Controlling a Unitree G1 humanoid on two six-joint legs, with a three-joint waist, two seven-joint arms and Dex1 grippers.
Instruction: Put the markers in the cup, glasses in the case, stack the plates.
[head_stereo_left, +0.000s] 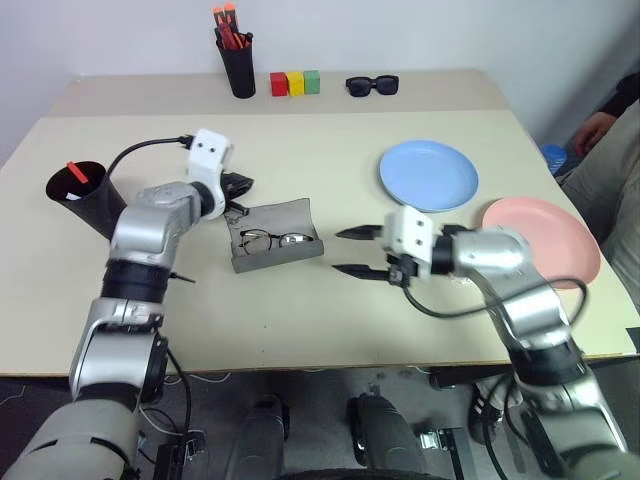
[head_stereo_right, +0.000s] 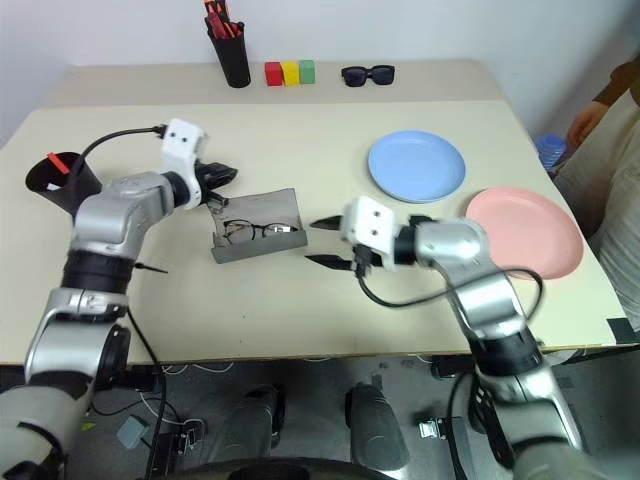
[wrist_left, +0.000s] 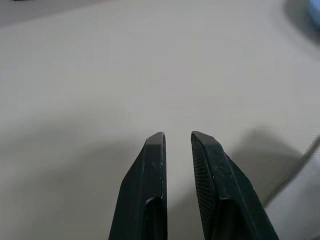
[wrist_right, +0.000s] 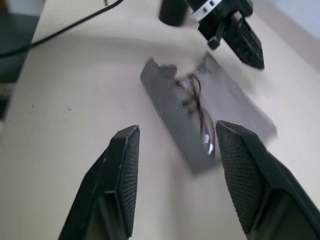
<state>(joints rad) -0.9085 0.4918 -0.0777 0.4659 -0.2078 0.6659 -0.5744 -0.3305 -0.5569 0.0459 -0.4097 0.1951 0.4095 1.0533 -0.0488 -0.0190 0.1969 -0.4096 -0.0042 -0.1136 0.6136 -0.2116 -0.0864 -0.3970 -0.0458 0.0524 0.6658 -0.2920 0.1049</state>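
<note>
From the head camera, the grey case (head_stereo_left: 276, 235) lies open at table centre with the glasses (head_stereo_left: 273, 239) inside it. The left gripper (head_stereo_left: 240, 186) hangs at the case's ten o'clock corner, its fingers drawn nearly together with nothing between them. The right gripper (head_stereo_left: 352, 251) sits at the case's three o'clock, apart from it, fingers spread about halfway and empty. The black cup (head_stereo_left: 82, 195) stands at nine o'clock with a red-capped marker (head_stereo_left: 75, 171) in it; the blue plate (head_stereo_left: 429, 174) and pink plate (head_stereo_left: 545, 236) lie unstacked at two and three o'clock. The left wrist camera shows the left gripper's fingers (wrist_left: 150, 190) a narrow slit apart over bare table (wrist_left: 100, 75). The right wrist camera shows its own wide-set fingers (wrist_right: 120, 185) framing the open case.
</note>
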